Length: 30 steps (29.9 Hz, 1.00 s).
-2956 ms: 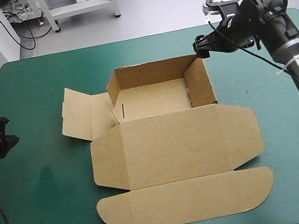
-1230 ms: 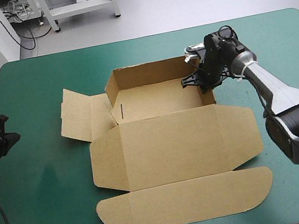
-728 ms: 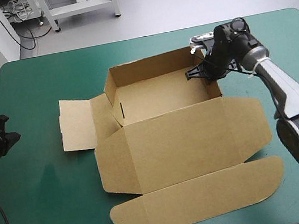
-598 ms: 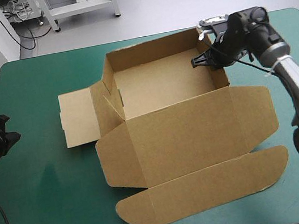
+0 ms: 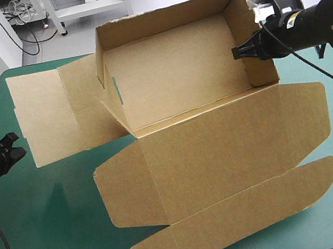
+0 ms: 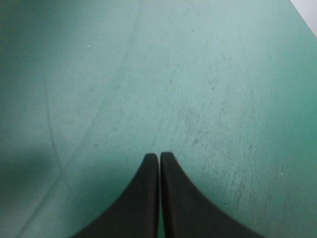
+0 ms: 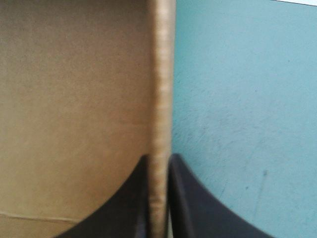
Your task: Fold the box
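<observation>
Lifted since earlier, the brown box (image 5: 172, 79) tilts from our right gripper (image 5: 238, 53), clamped on its right wall (image 7: 161, 74); our left gripper (image 6: 159, 156), closed empty, sits near the box's left flap.

A: What is there apart from the job itself?
B: A white drawer unit and a white stand on the floor, and the table (image 5: 2, 78), under its teal-green cover (image 5: 59, 245). Its far left corner is rounded.
A: Is the cover clean?
B: No. The left wrist view shows pale scuffs (image 6: 233, 163) and a thin curved scratch (image 6: 52, 139). The right wrist view shows a small dark speck (image 7: 265, 173).
A: Any shading?
B: A darker patch (image 5: 56, 193) lies toward the table's left edge.
</observation>
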Each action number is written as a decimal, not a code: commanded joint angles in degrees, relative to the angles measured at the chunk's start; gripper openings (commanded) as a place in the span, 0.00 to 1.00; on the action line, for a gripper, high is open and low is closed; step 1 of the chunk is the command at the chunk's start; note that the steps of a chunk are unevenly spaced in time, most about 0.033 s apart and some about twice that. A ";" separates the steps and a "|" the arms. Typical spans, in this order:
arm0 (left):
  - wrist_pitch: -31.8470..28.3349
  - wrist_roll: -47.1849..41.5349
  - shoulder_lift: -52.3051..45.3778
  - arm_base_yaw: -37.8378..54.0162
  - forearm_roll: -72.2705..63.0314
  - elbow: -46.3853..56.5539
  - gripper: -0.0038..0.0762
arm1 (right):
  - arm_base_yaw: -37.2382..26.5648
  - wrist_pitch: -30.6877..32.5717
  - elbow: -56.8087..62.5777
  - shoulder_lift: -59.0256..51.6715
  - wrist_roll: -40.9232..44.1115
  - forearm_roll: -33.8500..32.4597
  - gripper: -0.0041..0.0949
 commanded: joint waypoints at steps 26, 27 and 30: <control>8.80 14.29 -2.07 -5.80 -17.25 -1.42 0.88 | -0.32 -8.97 -1.86 0.28 -4.10 11.85 0.04; 9.37 15.38 -2.07 -6.11 -18.84 -1.42 0.88 | -0.32 -8.97 -1.86 0.71 -4.36 12.62 0.04; 11.73 19.33 -2.07 -7.51 -23.54 -1.42 0.88 | -0.32 -8.86 -1.86 2.57 -4.47 15.64 0.04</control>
